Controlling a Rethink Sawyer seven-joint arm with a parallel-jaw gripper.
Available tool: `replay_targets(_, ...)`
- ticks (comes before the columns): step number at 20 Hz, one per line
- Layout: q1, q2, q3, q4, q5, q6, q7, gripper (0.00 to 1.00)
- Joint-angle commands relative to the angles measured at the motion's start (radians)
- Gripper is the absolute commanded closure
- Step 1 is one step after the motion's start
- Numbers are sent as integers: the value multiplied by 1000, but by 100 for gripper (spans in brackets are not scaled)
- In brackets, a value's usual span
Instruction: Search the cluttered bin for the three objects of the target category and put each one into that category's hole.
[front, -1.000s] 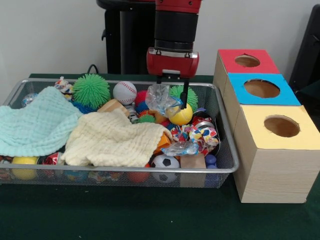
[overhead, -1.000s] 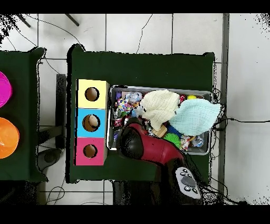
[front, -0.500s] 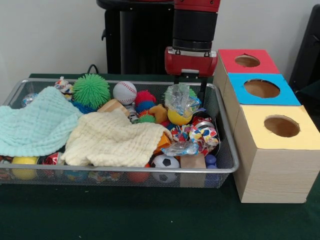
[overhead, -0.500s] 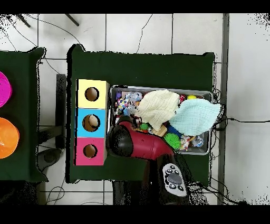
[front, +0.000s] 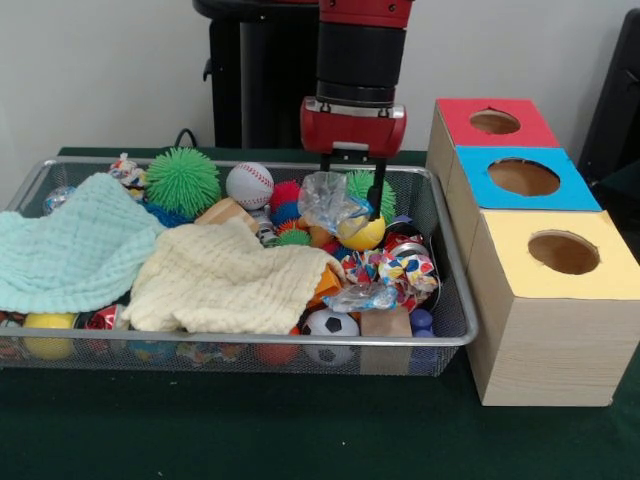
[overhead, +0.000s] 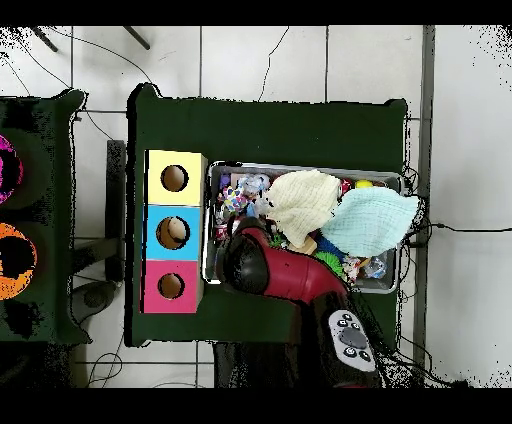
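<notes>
My gripper (front: 350, 192) hangs over the right rear part of the wire bin (front: 455, 300), shut on a crumpled clear plastic wrapper (front: 328, 198) held just above a yellow ball (front: 362, 234). One dark finger (front: 375, 196) shows to the right of the wrapper; the other is hidden behind it. To the right of the bin stand three boxes with round holes: red (front: 494, 121), blue (front: 523, 177) and yellow (front: 563, 252). In the overhead view the red arm (overhead: 290, 278) covers the gripper and the bin's left end beside the blue box (overhead: 173, 232).
A cream cloth (front: 230, 280) and a mint cloth (front: 70, 245) cover much of the bin. Around them lie a green spiky ball (front: 182, 180), a baseball (front: 249, 185), a soccer ball (front: 330, 323) and several small toys.
The gripper swung right toward the boxes with the wrapper, then came back left to about where it was a second ago. The wrapper moved with it.
</notes>
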Motion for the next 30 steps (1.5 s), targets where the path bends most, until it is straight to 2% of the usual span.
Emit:
replay_targets(1,-22,54,76,-76,-60,52,67,100)
replay_targets(8,-20,53,73,-95,-73,86,61,100)
replay_targets(10,-34,51,91,-87,-89,49,65,100)
replay_targets(11,-36,51,93,-90,-97,44,67,0)
replay_targets(16,-56,50,119,-84,-114,23,70,0)
replay_targets(18,-46,48,107,-86,-117,23,75,0)
replay_targets(21,22,59,23,-105,-85,70,102,0)
replay_targets(24,-3,65,51,-82,-91,10,122,0)
replay_targets(27,-20,66,69,-80,-101,4,114,0)
replay_targets(30,-29,45,81,-79,-102,43,97,0)
